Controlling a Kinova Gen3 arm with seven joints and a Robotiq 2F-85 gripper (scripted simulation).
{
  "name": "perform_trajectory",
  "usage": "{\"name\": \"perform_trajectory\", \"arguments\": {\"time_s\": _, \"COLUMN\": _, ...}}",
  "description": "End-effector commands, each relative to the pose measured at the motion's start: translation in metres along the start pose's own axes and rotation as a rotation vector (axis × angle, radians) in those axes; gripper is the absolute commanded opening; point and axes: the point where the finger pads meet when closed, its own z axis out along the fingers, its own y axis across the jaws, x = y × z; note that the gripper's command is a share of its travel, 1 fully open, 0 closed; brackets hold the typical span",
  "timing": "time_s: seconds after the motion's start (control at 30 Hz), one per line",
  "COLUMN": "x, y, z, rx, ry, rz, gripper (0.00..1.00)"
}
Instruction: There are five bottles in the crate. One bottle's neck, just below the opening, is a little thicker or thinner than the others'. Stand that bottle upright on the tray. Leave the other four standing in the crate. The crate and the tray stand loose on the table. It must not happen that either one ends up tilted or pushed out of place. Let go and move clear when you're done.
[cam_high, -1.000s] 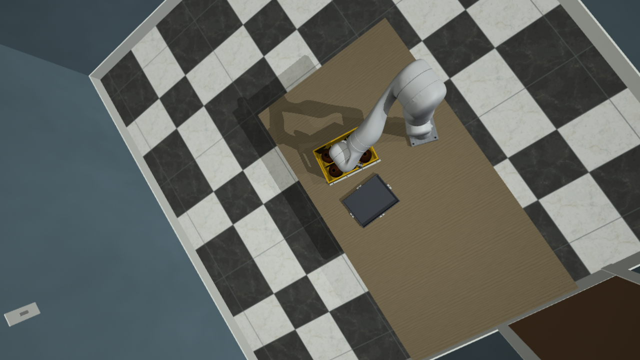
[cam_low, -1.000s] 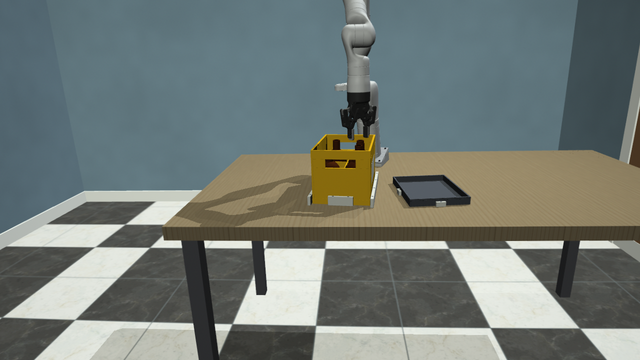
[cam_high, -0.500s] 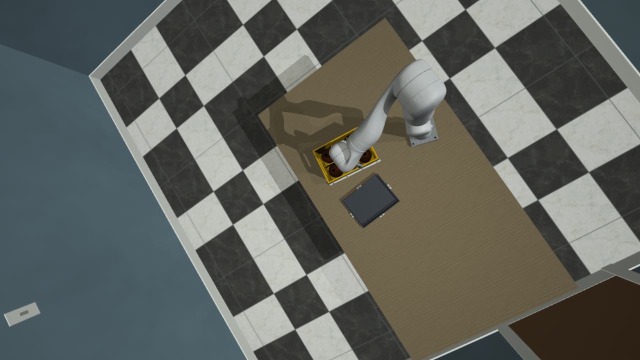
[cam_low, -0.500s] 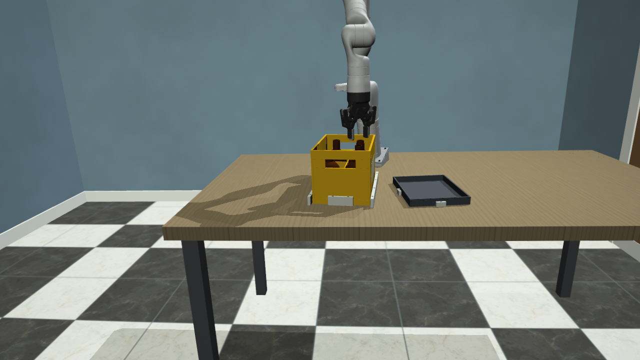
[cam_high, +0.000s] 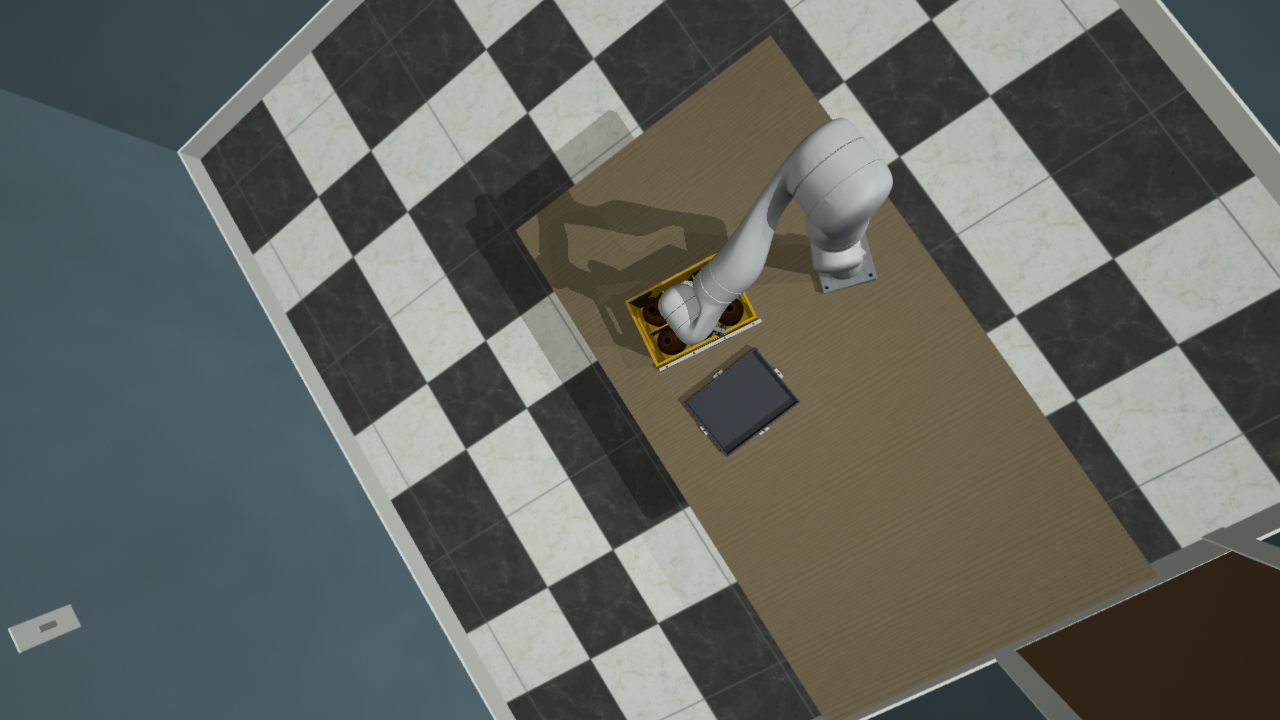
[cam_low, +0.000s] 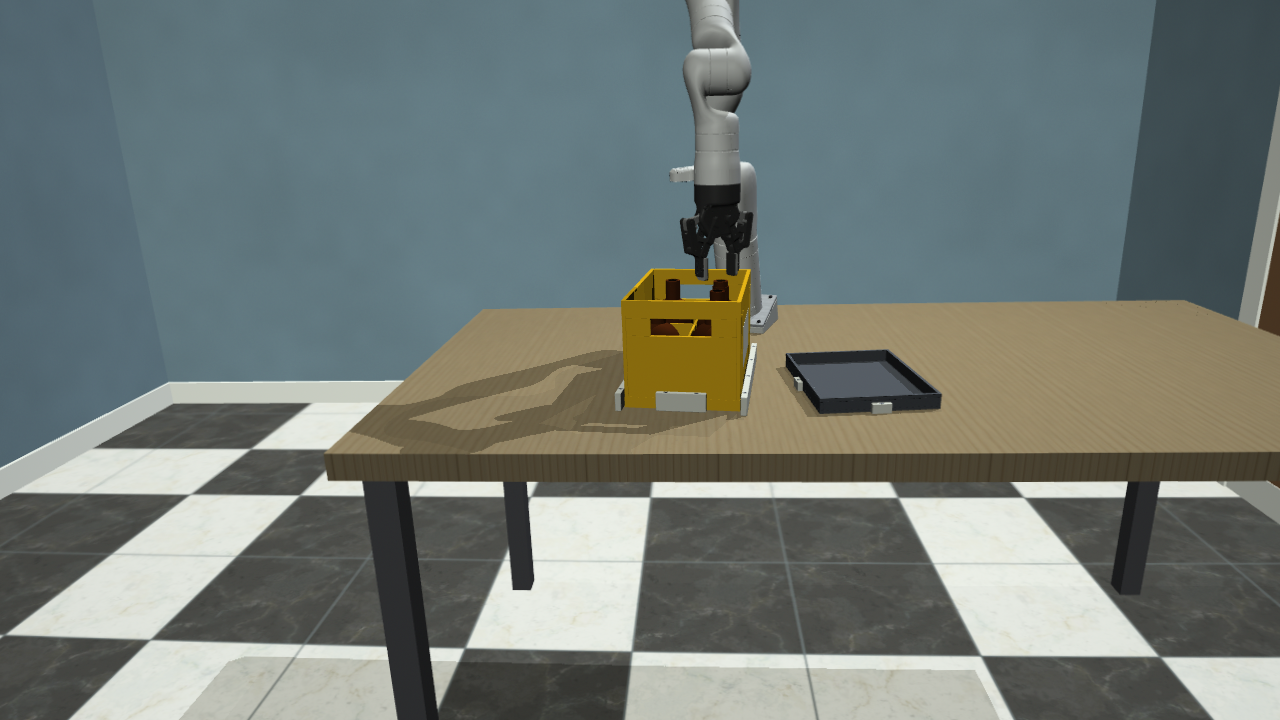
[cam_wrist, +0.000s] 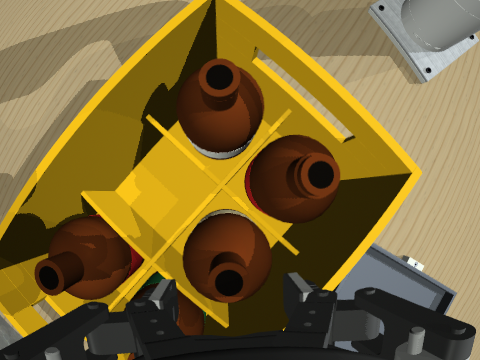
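Observation:
A yellow crate (cam_low: 686, 343) with dividers stands on the table; it also shows in the wrist view (cam_wrist: 200, 167) and from above (cam_high: 691, 315). Brown bottles stand in its cells. In the wrist view I see one at the back (cam_wrist: 220, 107), one at the right (cam_wrist: 295, 176), one in front (cam_wrist: 227, 259) and one at the left (cam_wrist: 83, 260). Part of a fifth (cam_wrist: 190, 314) shows behind my left finger. My gripper (cam_wrist: 230, 294) (cam_low: 714, 265) is open and empty. It hangs just above the crate's rim, over the front bottle's neck. The dark tray (cam_low: 861, 381) lies empty to the crate's right.
The arm's base (cam_low: 759, 308) stands on the table just behind the crate. Small white blocks (cam_low: 680, 400) sit along the crate's foot and at the tray's edges (cam_low: 881, 407). The arm covers most of the crate from above.

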Motion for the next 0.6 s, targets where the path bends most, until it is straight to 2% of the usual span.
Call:
{"name": "perform_trajectory", "arguments": {"time_s": 0.0, "x": -0.0003, "y": -0.0002, "z": -0.0004, "rx": 0.001, "ry": -0.001, "rz": 0.000, "gripper": 0.64}}
{"name": "perform_trajectory", "arguments": {"time_s": 0.57, "x": -0.0003, "y": -0.0002, "z": 0.0011, "rx": 0.001, "ry": -0.001, "rz": 0.000, "gripper": 0.64}}
